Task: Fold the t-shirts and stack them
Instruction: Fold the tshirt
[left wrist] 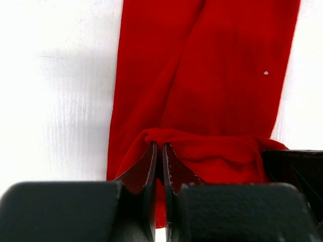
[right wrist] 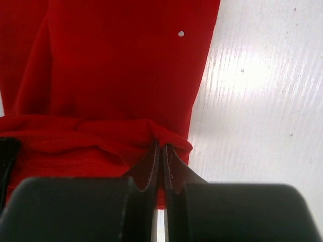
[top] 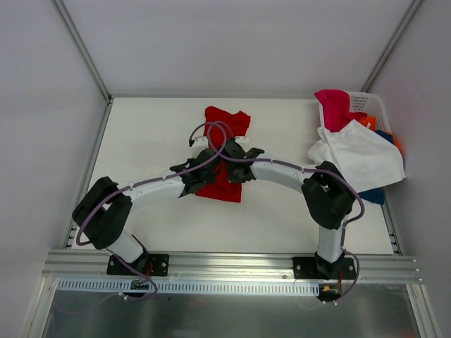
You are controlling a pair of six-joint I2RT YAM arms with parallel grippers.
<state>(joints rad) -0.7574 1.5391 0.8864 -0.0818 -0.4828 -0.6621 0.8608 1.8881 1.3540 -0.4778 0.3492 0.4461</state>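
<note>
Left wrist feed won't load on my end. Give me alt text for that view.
The left hand is shut on a raised fold of the red t-shirt. The shirt runs away from the camera as a long strip lying on the white table.

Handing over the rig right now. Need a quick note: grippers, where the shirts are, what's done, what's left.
Both arms meet mid-table.
The left gripper is shut, pinching a fold of the red t-shirt.
The right gripper is shut on the same shirt, right beside the left one.
The red t-shirt lies as a narrow strip, partly folded.
The white t-shirt drapes over the basket at the far right, with the pink t-shirt, orange t-shirt and blue t-shirt.
Done: no stack yet.
Left: finish the red fold, then the other four.
</note>
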